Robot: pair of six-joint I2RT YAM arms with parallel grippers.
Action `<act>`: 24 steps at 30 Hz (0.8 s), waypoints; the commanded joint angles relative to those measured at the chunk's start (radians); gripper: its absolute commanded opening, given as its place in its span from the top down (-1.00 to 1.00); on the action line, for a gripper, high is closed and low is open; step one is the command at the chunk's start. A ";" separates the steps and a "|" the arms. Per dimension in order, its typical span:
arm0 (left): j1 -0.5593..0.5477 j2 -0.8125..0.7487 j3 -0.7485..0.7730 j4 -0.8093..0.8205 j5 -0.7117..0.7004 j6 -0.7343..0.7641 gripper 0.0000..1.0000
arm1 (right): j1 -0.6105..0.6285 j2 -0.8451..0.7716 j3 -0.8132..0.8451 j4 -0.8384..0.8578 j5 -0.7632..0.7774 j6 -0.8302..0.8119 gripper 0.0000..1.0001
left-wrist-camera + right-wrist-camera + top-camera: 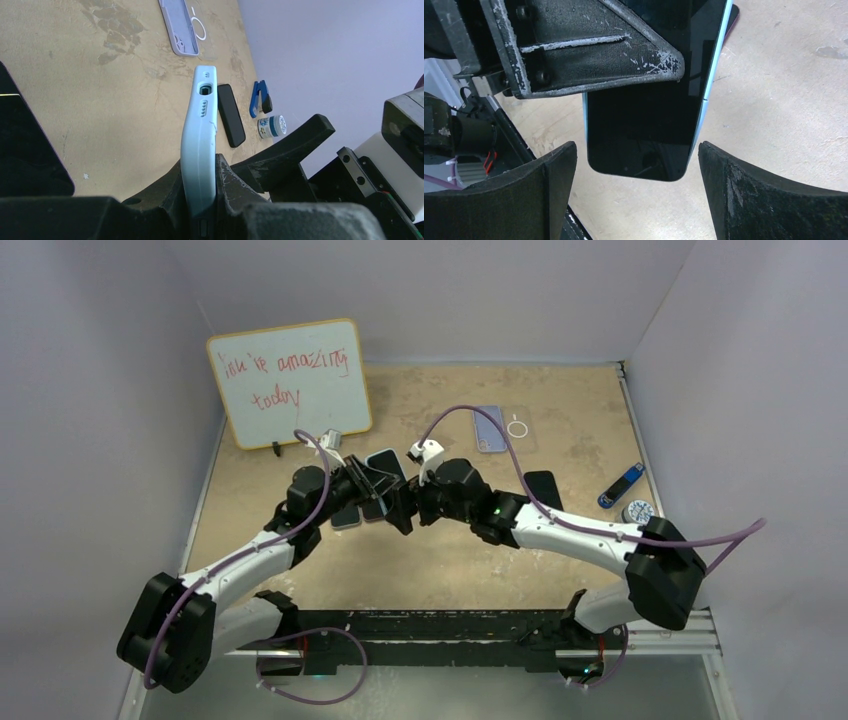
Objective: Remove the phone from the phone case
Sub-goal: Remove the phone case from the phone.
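Walls hem the table (450, 575) on three sides. Mid-table, the left gripper (202, 172) is clamped on the phone case (200, 130), phone (639, 125) inside, above the surface. The right gripper (636, 165) stands apart astride its end. One black phone (541, 485) lies right, with one blue stapler (620, 485) and one jar (638, 511) by the right edge. Far: one lilac case (490, 428), one clear case (520, 427), one whiteboard (290, 380).
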 commanded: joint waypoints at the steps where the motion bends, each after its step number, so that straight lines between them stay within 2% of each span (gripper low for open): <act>1: -0.007 -0.011 0.009 0.106 -0.008 -0.027 1.00 | 0.003 0.013 0.051 -0.011 0.019 0.004 -0.83; 5: -0.010 -0.011 0.009 0.105 -0.014 -0.030 1.00 | 0.003 0.025 0.059 -0.013 0.014 0.000 -0.78; 11: -0.015 0.001 0.011 0.125 -0.006 -0.054 1.00 | 0.003 0.045 0.062 -0.010 0.011 -0.005 -0.49; 13: -0.020 0.002 0.004 0.141 -0.004 -0.077 1.00 | 0.003 0.052 0.063 -0.005 0.015 -0.006 -0.46; 24: -0.071 -0.035 -0.046 0.239 -0.044 -0.224 1.00 | 0.003 0.099 0.052 0.051 0.050 -0.018 -0.53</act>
